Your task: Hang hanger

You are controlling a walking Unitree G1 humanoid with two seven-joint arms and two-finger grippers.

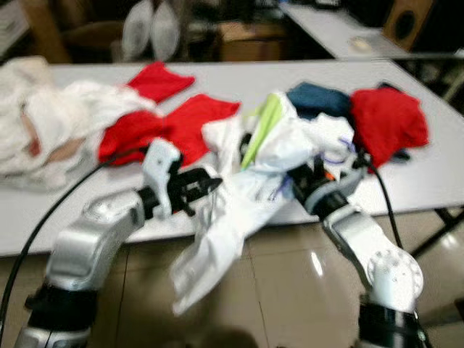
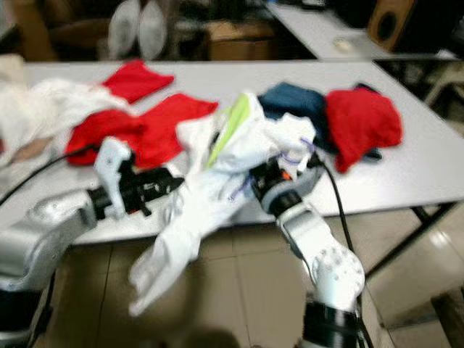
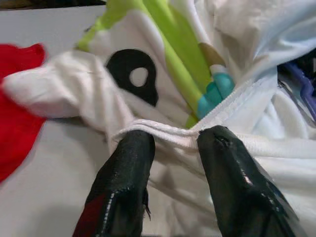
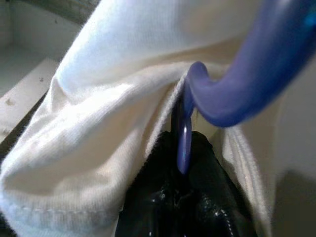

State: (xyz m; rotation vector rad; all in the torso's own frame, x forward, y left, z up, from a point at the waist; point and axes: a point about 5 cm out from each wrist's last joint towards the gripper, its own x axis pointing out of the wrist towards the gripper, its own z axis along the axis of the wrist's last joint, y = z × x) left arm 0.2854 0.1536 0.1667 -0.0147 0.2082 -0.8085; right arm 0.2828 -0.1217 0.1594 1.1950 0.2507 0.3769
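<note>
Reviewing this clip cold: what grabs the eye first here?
The white printed shirt spilling off the table edge toward the floor, between both arms. The left gripper is open at its hem; the right gripper clamps a blue hanger inside the cloth. Red garments lie behind it on the table.

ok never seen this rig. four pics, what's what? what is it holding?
It is a humanoid robot with two silver arms, each ending in two black fingers. The two wide pictures come from its head camera, looking down at a white table. The two close-ups come from cameras on its wrists.

On the table lie red cloths, a blue garment, another red one and white laundry.

The left gripper is open at the hem of a white printed shirt, which hangs over the table edge. The right gripper is closed on a purple plastic hanger tucked inside that shirt. The head pictures are blurred, so finer detail is unclear.
</note>
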